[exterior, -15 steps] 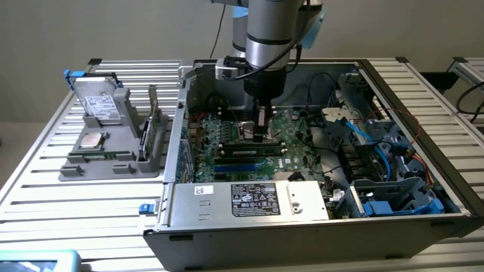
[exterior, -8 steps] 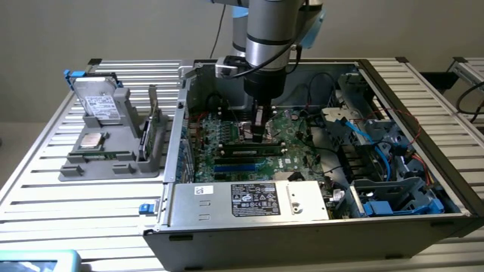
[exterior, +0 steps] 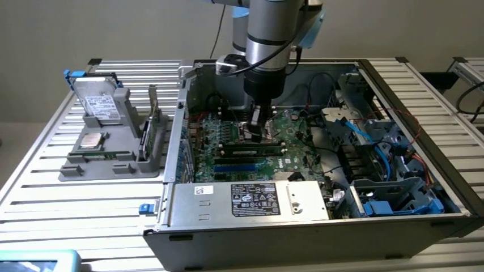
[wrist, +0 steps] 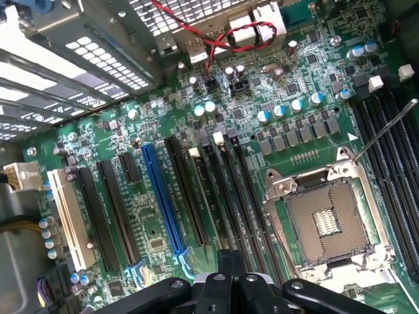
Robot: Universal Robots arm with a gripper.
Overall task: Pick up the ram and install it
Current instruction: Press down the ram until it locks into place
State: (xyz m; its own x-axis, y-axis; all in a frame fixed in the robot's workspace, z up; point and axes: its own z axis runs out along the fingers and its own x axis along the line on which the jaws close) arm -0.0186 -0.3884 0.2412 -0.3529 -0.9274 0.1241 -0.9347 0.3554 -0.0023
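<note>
The hand (exterior: 257,133) is shut, holding nothing, low over the motherboard (exterior: 291,127) inside the open computer case (exterior: 423,187). The ram (exterior: 253,151) lies seated in a slot just at the hand's 6 o'clock in the exterior view. At 9 o'clock, well apart on the worktop (exterior: 45,187), a grey holder (exterior: 113,164) carries a hard drive (exterior: 98,105).

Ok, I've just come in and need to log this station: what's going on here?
A single robot arm reaches down into an open computer case lying on a slatted table. Its gripper is shut and hangs low over the motherboard, next to the memory slots. The ram lies along one of those slots, just in front of the gripper, and the gripper does not appear to hold it. Whether it is fully seated cannot be told. A hard drive sits in a grey holder outside the case.
</note>
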